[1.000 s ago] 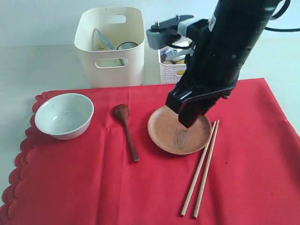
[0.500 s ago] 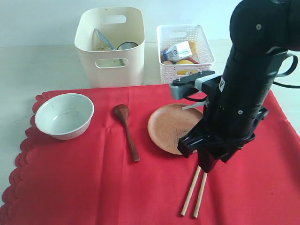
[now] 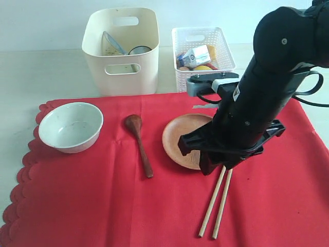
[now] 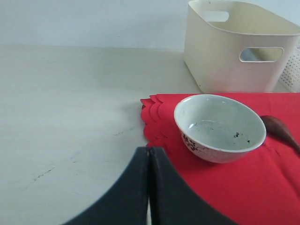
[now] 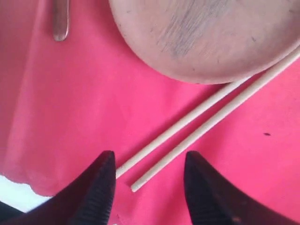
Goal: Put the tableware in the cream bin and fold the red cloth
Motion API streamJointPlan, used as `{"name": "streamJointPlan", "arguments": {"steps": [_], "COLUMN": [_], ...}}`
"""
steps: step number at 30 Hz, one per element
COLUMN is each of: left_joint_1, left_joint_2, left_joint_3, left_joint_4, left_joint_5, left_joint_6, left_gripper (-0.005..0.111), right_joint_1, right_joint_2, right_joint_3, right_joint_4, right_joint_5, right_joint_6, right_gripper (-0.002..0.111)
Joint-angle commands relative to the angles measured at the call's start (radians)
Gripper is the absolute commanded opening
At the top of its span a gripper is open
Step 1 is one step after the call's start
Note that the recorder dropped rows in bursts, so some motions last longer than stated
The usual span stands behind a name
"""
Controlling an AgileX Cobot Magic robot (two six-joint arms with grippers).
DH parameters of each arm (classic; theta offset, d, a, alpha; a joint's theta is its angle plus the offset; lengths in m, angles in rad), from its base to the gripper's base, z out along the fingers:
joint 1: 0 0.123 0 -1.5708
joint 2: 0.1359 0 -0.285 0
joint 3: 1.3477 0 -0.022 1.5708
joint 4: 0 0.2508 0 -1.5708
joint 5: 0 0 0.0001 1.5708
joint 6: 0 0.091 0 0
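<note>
The right hand (image 5: pixel 149 187) hangs open and empty over the chopsticks (image 5: pixel 159 169) beside the plate (image 5: pixel 206 33). The left hand (image 4: pixel 149 157), closed and empty, hovers near the bowl (image 4: pixel 219 126).

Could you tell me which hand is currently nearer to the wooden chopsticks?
Right. The right hand hovers over the chopsticks, whose ends lie between its open jaws. The left hand, shut, is over bare table beside the bowl, far from them.

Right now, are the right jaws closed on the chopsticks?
No, the right gripper has its jaws open, and both chopsticks lie loose on the red cloth.
</note>
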Motion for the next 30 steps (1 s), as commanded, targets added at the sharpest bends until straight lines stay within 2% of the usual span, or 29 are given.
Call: {"name": "streamJointPlan", "arguments": {"steps": [1, 15, 30], "left_joint_1": [-0.02, -0.027, -0.027], "left_joint_2": [-0.005, -0.005, -0.005], "left_joint_3": [0.002, 0.002, 0.002], "left_joint_4": [-0.006, -0.006, -0.006], "left_joint_5": [-0.009, -0.009, -0.009], "left_joint_6": [-0.006, -0.006, -0.006], "left_gripper": [0.0, 0.0, 0.0], "right_joint_1": [0.001, 0.001, 0.001], "right_joint_2": [0.002, 0.002, 0.102], "right_joint_3": [0.005, 0.194, 0.213], "right_joint_4": [-0.027, -0.062, -0.098], "right_joint_5": [-0.015, -0.241, -0.348], "right_joint_6": [0.121, 0.367, 0.483], "right_gripper": [0.049, 0.05, 0.048]}}
